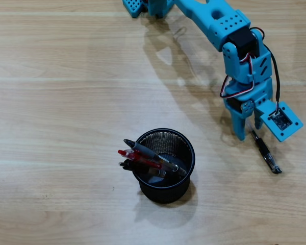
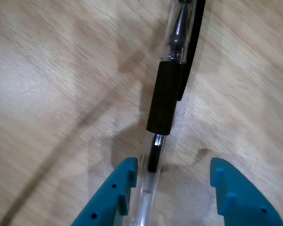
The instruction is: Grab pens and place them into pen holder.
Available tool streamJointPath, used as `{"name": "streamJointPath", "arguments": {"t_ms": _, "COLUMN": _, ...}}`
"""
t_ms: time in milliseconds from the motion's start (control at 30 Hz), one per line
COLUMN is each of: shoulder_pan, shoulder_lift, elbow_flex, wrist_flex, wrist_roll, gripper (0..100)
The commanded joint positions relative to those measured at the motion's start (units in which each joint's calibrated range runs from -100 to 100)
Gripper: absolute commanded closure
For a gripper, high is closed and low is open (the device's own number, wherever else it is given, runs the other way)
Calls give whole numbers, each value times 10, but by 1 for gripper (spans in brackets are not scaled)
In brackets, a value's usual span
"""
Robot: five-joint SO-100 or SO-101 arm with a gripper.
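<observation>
A clear pen with a black grip (image 2: 163,101) lies on the wooden table (image 1: 66,102); in the overhead view this pen (image 1: 265,153) sits at the right, slanting down and right. My blue gripper (image 2: 174,165) stands open over its clear barrel, which lies against the left finger (image 2: 120,188), with a wide gap to the right finger (image 2: 231,188). From above, the gripper (image 1: 247,130) points down at the pen's upper end. The black mesh pen holder (image 1: 164,164) stands lower centre with a grey pen (image 1: 143,149), a red pen (image 1: 137,158) and a black pen (image 1: 126,165) leaning out left.
The blue arm (image 1: 214,25) reaches in from the top edge of the overhead view. Its shadow falls across the wood between the base and the holder. Bare wood surrounds the holder on all sides.
</observation>
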Motion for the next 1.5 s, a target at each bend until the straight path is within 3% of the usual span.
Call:
{"name": "streamJointPath", "arguments": {"t_ms": 0, "shoulder_pan": -9, "shoulder_lift": 5, "elbow_flex": -21, "wrist_flex": -22, "wrist_roll": -14, "gripper": 82}}
{"name": "streamJointPath", "arguments": {"t_ms": 200, "shoulder_pan": -10, "shoulder_lift": 18, "elbow_flex": -21, "wrist_flex": -23, "wrist_roll": -16, "gripper": 82}}
{"name": "streamJointPath", "arguments": {"t_ms": 433, "shoulder_pan": -7, "shoulder_lift": 19, "elbow_flex": -20, "wrist_flex": -17, "wrist_roll": -17, "gripper": 94}}
{"name": "streamJointPath", "arguments": {"t_ms": 867, "shoulder_pan": -2, "shoulder_lift": 10, "elbow_flex": -24, "wrist_flex": -9, "wrist_roll": -18, "gripper": 98}}
{"name": "streamJointPath", "arguments": {"t_ms": 1333, "shoulder_pan": 36, "shoulder_lift": -85, "elbow_flex": -149, "wrist_flex": 192, "wrist_roll": -14, "gripper": 98}}
{"name": "streamJointPath", "arguments": {"t_ms": 1467, "shoulder_pan": 55, "shoulder_lift": -138, "elbow_flex": -149, "wrist_flex": 219, "wrist_roll": 12, "gripper": 98}}
